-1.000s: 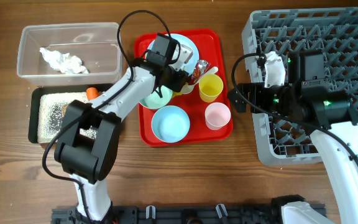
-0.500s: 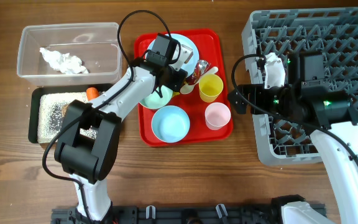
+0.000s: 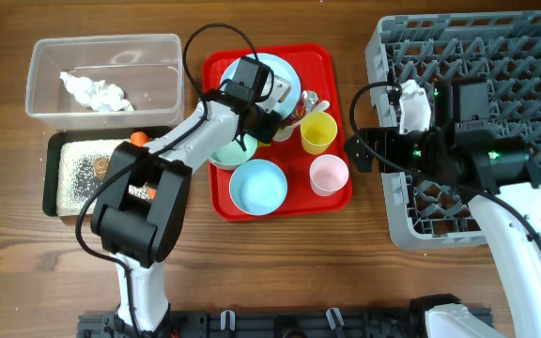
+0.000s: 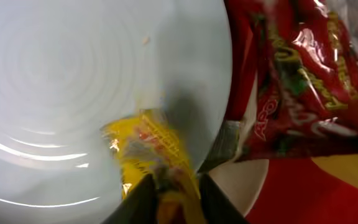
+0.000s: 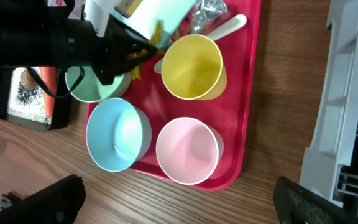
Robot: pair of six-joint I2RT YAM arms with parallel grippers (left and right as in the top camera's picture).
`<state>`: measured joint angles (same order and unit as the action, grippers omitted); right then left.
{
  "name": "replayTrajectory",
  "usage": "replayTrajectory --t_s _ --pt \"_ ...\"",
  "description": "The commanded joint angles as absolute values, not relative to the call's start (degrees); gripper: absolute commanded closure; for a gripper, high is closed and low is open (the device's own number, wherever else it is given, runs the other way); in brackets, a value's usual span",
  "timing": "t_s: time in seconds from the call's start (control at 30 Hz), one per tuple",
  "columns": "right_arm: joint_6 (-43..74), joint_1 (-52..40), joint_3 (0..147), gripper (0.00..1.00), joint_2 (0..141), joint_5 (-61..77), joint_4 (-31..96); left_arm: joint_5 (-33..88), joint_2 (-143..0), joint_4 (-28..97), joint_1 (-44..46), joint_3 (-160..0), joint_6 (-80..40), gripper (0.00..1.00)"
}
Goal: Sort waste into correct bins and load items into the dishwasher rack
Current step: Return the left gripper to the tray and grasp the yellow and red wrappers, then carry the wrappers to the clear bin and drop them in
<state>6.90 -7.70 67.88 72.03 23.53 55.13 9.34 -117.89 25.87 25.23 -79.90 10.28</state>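
My left gripper (image 4: pixel 175 190) is shut on the yellow snack wrapper (image 4: pixel 146 144) just over the edge of the light blue plate (image 4: pixel 73 81). The red wrapper (image 4: pixel 297 74) lies beside it, with part of the white spoon (image 4: pixel 244 183) below. From overhead the left gripper (image 3: pixel 270 125) is at the plate (image 3: pixel 286 71). My right gripper (image 3: pixel 356 150) is open and empty over the table, beside the dishwasher rack (image 3: pixel 496 56). On the flat red tray (image 3: pixel 342 194) stand the yellow cup (image 3: pixel 318 132), the pink cup (image 3: pixel 329 174) and two bowls (image 3: pixel 256 186), (image 3: pixel 229 151).
The clear tub (image 3: pixel 40 99) at the back left holds the crumpled tissue (image 3: pixel 92 91). The black tray (image 3: pixel 53 178) in front of it holds rice grains (image 3: pixel 75 164) and a carrot (image 3: pixel 138 139). My left arm partly covers the black tray.
My left arm's lower part has swung a little to the right over the black tray. Its gripper has closed on the yellow wrapper at the plate. The right arm has not moved.
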Motion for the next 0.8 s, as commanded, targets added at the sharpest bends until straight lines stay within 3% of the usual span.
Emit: replayTrajectory --t_s 0.0,0.23,0.47,0.63,0.77 --pt "7.6 -7.8 67.6 0.00 72.6 23.4 55.1 9.6 -118.6 25.2 25.3 -80.6 10.0 0.96" --pt "7.6 -7.9 67.6 0.00 72.8 23.1 55.1 9.6 -116.3 24.9 25.3 -82.9 8.0 0.96" --pt "7.6 -7.8 67.6 0.00 72.8 22.9 55.0 8.7 -104.7 25.3 24.1 -84.8 7.6 0.96" --pt "7.6 -7.9 67.6 0.00 72.8 22.9 54.9 0.4 -99.7 25.9 17.9 -84.8 7.6 0.96" --pt "7.5 -7.9 67.6 0.00 72.8 22.8 54.8 -5.4 -100.4 28.3 7.5 -84.8 7.6 0.96"
